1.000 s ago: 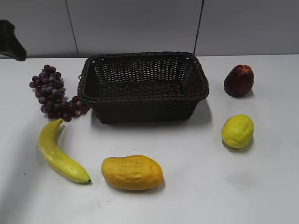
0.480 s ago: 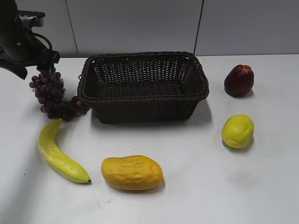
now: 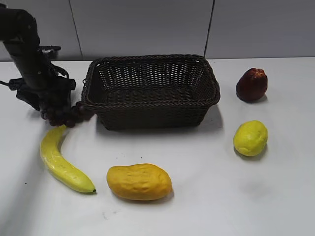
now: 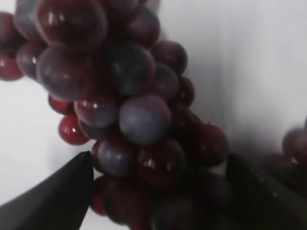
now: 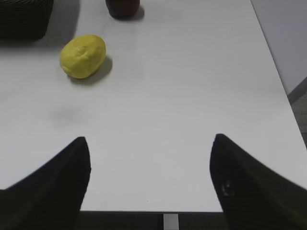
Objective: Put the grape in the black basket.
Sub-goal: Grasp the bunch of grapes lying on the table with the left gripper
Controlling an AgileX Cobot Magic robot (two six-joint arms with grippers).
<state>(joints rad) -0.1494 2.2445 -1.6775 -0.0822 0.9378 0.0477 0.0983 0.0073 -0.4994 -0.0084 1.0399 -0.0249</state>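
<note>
The grape bunch (image 3: 69, 114) lies on the white table just left of the black basket (image 3: 152, 118), mostly hidden by my left arm. My left gripper (image 3: 47, 101) is down over the bunch. In the left wrist view the dark purple-red grapes (image 4: 144, 120) fill the frame, and the left gripper (image 4: 158, 187) is open with one finger on each side of the cluster's lower part. My right gripper (image 5: 149, 177) is open and empty above bare table; it does not show in the exterior view. A corner of the basket (image 5: 24, 19) shows in the right wrist view.
A banana (image 3: 61, 162) lies in front of the grapes and a mango (image 3: 139, 182) in front of the basket. A lemon (image 3: 250, 138) and a dark red fruit (image 3: 251, 84) sit at the right. The table's edge (image 5: 163, 211) runs below the right gripper.
My left arm has come in from the upper left and dropped onto the grape bunch, covering most of it. Nothing else has moved.
</note>
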